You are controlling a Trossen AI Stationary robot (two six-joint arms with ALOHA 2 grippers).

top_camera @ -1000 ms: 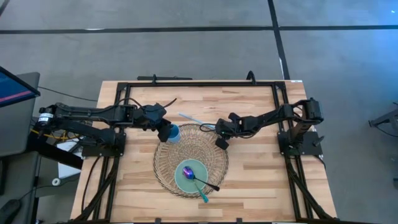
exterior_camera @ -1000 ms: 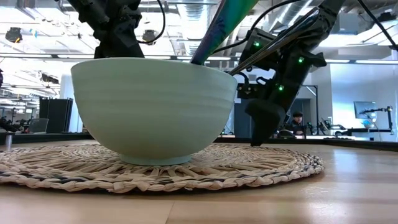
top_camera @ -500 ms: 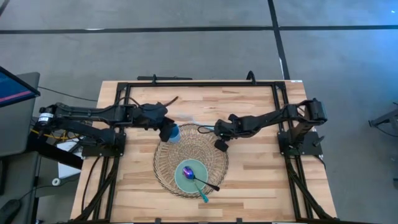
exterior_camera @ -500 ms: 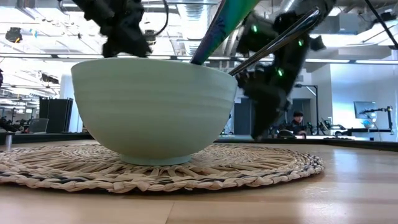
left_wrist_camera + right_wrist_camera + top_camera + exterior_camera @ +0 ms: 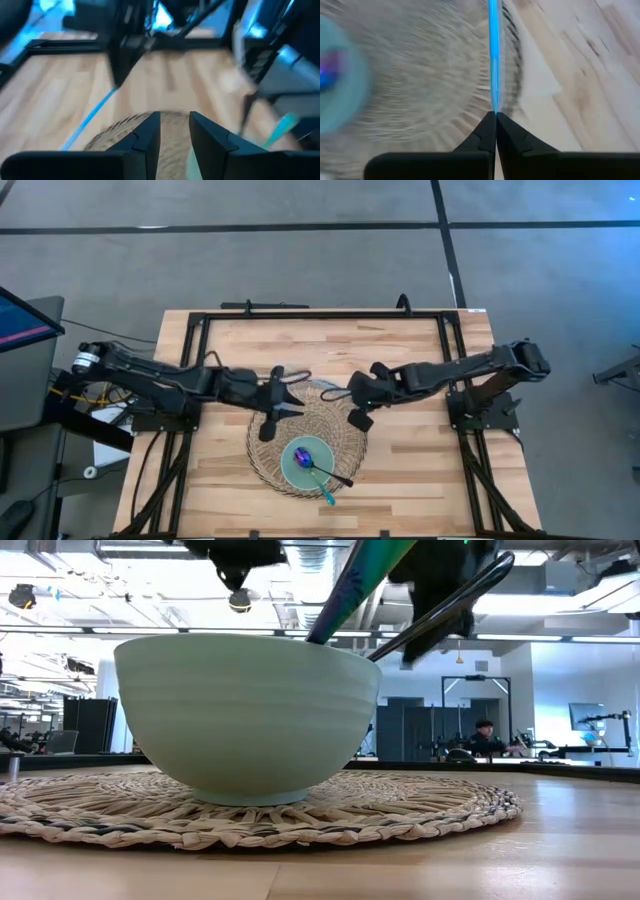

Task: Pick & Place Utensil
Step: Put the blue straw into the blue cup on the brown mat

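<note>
Gripping a thin blue utensil (image 5: 493, 60), right end effector (image 5: 495, 120) clenched mid-frame over woven mat (image 5: 420, 85); left end effector (image 5: 174, 125) released, empty.

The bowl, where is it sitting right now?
In the high view the pale green bowl sits on the woven mat, toward the table's near edge, between the two arms, with utensils resting in it.
</note>
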